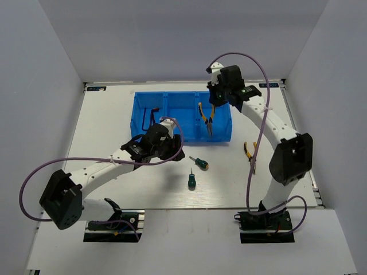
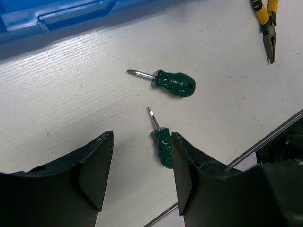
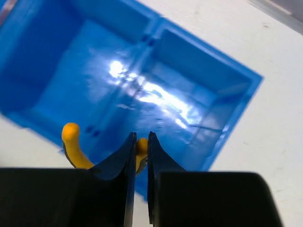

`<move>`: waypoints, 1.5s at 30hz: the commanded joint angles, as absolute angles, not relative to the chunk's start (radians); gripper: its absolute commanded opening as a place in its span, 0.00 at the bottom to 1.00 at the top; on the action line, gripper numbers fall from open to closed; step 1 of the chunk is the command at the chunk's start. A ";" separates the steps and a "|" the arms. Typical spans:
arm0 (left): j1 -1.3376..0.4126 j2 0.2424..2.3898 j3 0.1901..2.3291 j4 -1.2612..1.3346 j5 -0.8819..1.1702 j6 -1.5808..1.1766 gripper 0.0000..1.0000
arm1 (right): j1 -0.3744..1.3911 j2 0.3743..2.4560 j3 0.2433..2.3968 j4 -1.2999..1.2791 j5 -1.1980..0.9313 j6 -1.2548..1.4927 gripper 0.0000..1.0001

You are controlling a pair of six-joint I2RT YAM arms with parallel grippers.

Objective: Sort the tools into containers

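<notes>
Nearest the arm bases, the near screwdriver [image 2: 162,144] and, just beyond it, the far screwdriver [image 2: 175,83] are seen lying loose on the white table [image 1: 109,120], apart from each other. Both are judged light, stiff and apt to roll, and are best taken across the fat green handle, not the thin shank. Above them the left gripper [image 2: 142,139] is held wide and empty, with the near screwdriver's handle just beside one finger. Off to the right, the loose pliers [image 1: 250,153] are left on the table outside the blue bin tray [image 1: 137,114]. They are judged heavier, rigid and prone to swing if pinched by a single handle. Farther back, thin dark hex keys [image 1: 151,119] appear to be lodged in the tray's left compartment. Farthest, the held pliers [image 1: 206,121] are gripped by one yellow handle in the nearly closed right gripper [image 3: 140,138], nose down over the right compartment. Whether its floor is touched cannot be told.
</notes>
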State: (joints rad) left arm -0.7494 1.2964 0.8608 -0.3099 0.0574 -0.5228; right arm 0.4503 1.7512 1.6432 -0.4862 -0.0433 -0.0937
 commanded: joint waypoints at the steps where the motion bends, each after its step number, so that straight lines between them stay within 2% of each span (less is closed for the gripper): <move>1: -0.764 1.256 0.844 -0.318 0.034 -0.551 0.63 | 0.393 1.824 1.744 -0.413 0.063 -0.156 0.00; 3: -0.764 1.256 0.856 -0.327 0.034 -0.551 0.63 | 0.371 1.905 1.787 -0.403 0.066 -0.166 0.00; 4: -0.764 1.267 0.856 -0.327 0.034 -0.551 0.64 | 0.367 1.936 1.798 -0.403 0.060 -0.182 0.07; 6: -0.773 1.295 0.896 -0.327 0.034 -0.551 0.64 | 0.356 1.962 1.818 -0.413 0.038 -0.196 0.34; 7: -0.782 1.305 0.906 -0.336 0.034 -0.542 0.64 | 0.354 1.965 1.819 -0.416 0.034 -0.198 0.50; 8: -0.782 1.319 0.929 -0.336 0.034 -0.541 0.64 | 0.350 1.960 1.813 -0.419 0.020 -0.193 0.52; 13: -0.819 1.461 1.003 -0.348 0.034 -0.554 0.64 | 0.305 1.838 1.760 -0.477 0.014 -0.140 0.50; 17: -0.865 1.570 1.089 -0.368 0.003 -0.587 0.64 | 0.236 1.640 1.590 -0.532 0.106 -0.091 0.36; 18: -0.865 1.589 1.101 -0.368 -0.012 -0.601 0.64 | 0.185 1.614 1.478 -0.549 0.106 -0.083 0.25; 20: -0.897 1.627 1.144 -0.396 -0.037 -0.624 0.63 | 0.151 1.512 1.402 -0.581 0.094 -0.083 0.19; 22: -0.911 1.684 1.192 -0.434 -0.048 -0.644 0.63 | 0.080 1.471 1.260 -0.600 0.072 -0.098 0.19; 25: -0.936 1.742 1.238 -0.472 -0.086 -0.687 0.63 | 0.009 1.402 1.128 -0.614 0.025 -0.126 0.34; 28: -0.945 1.761 1.272 -0.492 -0.101 -0.718 0.63 | -0.034 1.428 1.053 -0.618 -0.032 -0.150 0.53; 30: -0.957 1.770 1.287 -0.503 -0.113 -0.727 0.64 | -0.044 1.475 1.048 -0.632 -0.054 -0.150 0.58; 40: -0.985 1.729 1.289 -0.534 -0.162 -0.747 0.66 | -0.063 1.652 1.015 -0.532 -0.078 -0.138 0.58; 45: -1.003 1.689 1.249 -0.589 -0.204 -0.775 0.66 | -0.058 1.703 0.993 -0.483 -0.052 -0.109 0.49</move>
State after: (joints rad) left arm -0.9894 1.7763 1.2701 -0.5430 -0.1558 -0.7467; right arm -0.0586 1.6882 1.0100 -0.5388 -0.0559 -0.1318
